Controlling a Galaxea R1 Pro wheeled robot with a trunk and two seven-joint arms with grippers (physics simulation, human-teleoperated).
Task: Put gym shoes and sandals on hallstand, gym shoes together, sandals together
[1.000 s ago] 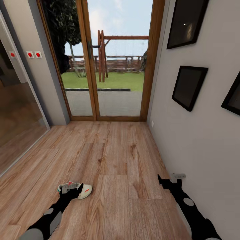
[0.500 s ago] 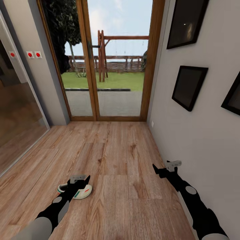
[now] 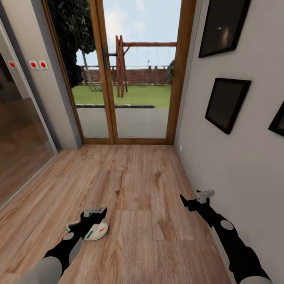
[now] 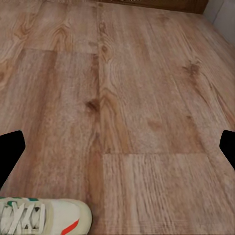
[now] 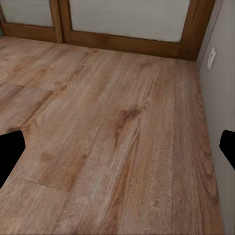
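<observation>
Off-white gym shoe on floor | just beneath left gripper, apart

Gym shoe on corridor floor, near left of head view, under left pincer. Right pincer opposite, close beside right wall, over bare floor. Glazed door ahead, at corridor's far end. Picture frames on right wall. Switches on left wall, left of door
</observation>
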